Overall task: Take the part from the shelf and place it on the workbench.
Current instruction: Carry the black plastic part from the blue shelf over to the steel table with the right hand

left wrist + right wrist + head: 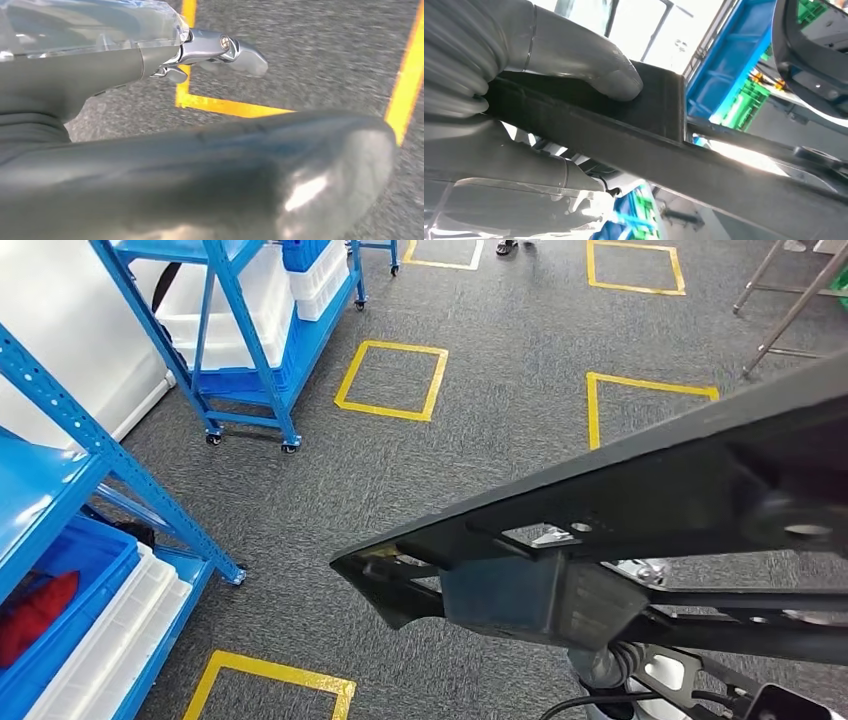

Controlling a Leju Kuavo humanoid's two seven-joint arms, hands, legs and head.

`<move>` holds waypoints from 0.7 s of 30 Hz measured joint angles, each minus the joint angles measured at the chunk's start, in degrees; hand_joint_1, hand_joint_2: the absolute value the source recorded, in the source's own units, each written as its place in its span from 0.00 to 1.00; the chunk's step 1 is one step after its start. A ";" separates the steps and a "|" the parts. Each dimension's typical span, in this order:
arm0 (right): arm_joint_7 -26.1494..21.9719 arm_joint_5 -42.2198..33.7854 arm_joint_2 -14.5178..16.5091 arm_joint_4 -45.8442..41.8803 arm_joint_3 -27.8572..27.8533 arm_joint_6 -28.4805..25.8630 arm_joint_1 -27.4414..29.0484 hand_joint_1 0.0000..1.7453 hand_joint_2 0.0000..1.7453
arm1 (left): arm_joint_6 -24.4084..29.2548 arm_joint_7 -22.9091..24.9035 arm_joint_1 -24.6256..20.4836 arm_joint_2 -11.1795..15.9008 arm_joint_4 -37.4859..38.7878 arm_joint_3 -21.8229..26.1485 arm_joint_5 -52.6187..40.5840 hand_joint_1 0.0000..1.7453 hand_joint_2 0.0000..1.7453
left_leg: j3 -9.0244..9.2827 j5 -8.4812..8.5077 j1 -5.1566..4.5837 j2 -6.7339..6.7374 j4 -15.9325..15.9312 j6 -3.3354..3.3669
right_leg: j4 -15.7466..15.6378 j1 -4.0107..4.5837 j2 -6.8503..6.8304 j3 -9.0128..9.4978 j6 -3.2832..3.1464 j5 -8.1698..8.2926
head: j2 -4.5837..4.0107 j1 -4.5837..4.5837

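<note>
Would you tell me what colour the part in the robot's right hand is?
Black; the part shows best in the head view, gripped by the right hand.

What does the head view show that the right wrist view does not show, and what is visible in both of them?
Head view alone: grey carpet floor with yellow tape squares, and blue wheeled shelving holding white bins. Nearer, a blue crate sits in a second blue rack.

Right wrist view alone: the right hand gripping the part, its thumb pressed on the flat face, with green crates behind.

Both: the long black part, seen close up in the wrist view.
</note>
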 joint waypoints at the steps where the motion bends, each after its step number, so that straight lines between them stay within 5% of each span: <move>1: -0.01 -0.30 -0.23 -0.22 0.01 -0.27 0.03 1.00 1.00 | 0.11 -0.01 0.09 -0.07 0.00 0.00 0.00 0.00 0.00 | -1.59 -1.99 0.16 -1.61 3.58 -0.14 | -0.07 -0.05 0.60 0.02 -0.20 0.06 | 0.00 0.00; 3: 0.00 -0.87 -0.62 -0.42 0.00 -0.54 0.08 1.00 1.00 | 0.25 0.06 0.44 -0.14 0.00 0.00 0.00 0.00 0.00 | -5.41 -5.28 0.22 -3.23 11.58 -0.34 | -0.01 0.02 2.07 -0.08 -0.45 0.10 | 0.00 -0.01; 5: 0.00 -1.09 -1.00 -0.44 -0.01 -0.72 0.13 1.00 1.00 | 0.34 0.15 0.62 -0.20 0.00 -0.01 0.00 0.00 0.00 | -6.51 -4.44 0.24 -3.55 13.20 -0.40 | 0.18 0.07 3.71 -0.10 -0.46 0.10 | 0.00 -0.01; 8: 0.01 -1.14 -1.64 -0.44 0.26 -1.57 0.00 1.00 1.00 | 0.57 0.51 0.53 -0.27 0.00 -0.01 0.00 0.00 0.00 | -2.11 1.51 0.65 -5.87 2.68 -0.26 | 0.92 0.04 5.88 -0.20 0.01 -0.16 | 0.00 -0.01; 10: 0.03 -1.13 -2.13 -0.43 0.73 -2.11 -0.22 1.00 1.00 | 0.75 0.77 0.62 -0.37 0.00 0.01 0.00 0.00 0.00 | -0.28 2.61 0.80 -7.95 -1.66 0.09 | 1.39 -0.02 7.25 -0.76 0.71 -0.14 | 0.00 -0.01; 12: 0.03 -0.98 -2.44 -0.42 1.18 -2.51 -0.49 1.00 1.00 | 0.88 0.83 0.73 -0.52 0.00 0.14 0.00 0.00 0.00 | -0.15 2.52 0.64 -7.64 -2.17 0.72 | 1.38 -0.22 8.54 -1.33 1.56 0.23 | 0.00 -0.01; 13: 0.02 -0.76 -2.59 -0.38 1.45 -2.91 -0.72 1.00 1.00 | 0.92 0.81 0.70 -0.62 0.00 0.22 0.00 0.00 0.00 | -0.12 2.73 0.64 -6.98 -2.39 1.12 | 1.53 -0.29 8.34 -1.54 1.87 0.22 | 0.00 -0.01; 15: 0.03 -0.20 -2.96 -0.16 2.26 -4.24 -1.69 1.00 1.00 | 0.93 0.70 0.48 -0.82 0.00 0.33 0.00 0.00 0.00 | -0.04 3.11 0.65 -5.65 -2.86 2.02 | 4.03 -0.16 5.79 -2.85 2.26 -1.38 | 0.00 0.01; 17: 0.03 0.13 -3.39 0.24 3.19 -5.39 -2.66 1.00 1.00 | 0.86 0.61 0.48 -1.03 0.00 0.34 0.00 0.00 0.00 | -0.08 3.17 0.38 -4.23 -2.99 2.54 | 10.92 -0.08 2.66 -6.12 2.44 -5.00 | 0.00 0.01; 19: 0.02 0.26 -3.75 0.64 3.79 -5.91 -2.97 1.00 1.00 | 0.80 0.58 0.63 -1.20 0.00 0.35 0.00 0.00 0.00 | -0.13 3.10 0.17 -2.69 -2.96 2.66 | 17.11 -0.22 1.79 -9.03 2.62 -7.22 | 0.00 0.00; 21: 0.03 0.40 -4.13 0.97 4.34 -6.43 -3.20 1.00 1.00 | 0.72 0.44 0.56 -1.40 0.00 0.35 0.00 0.00 0.00 | -0.06 2.98 0.09 -1.29 -2.93 2.60 | 15.52 -0.34 1.38 -8.06 2.61 -5.43 | 0.00 0.00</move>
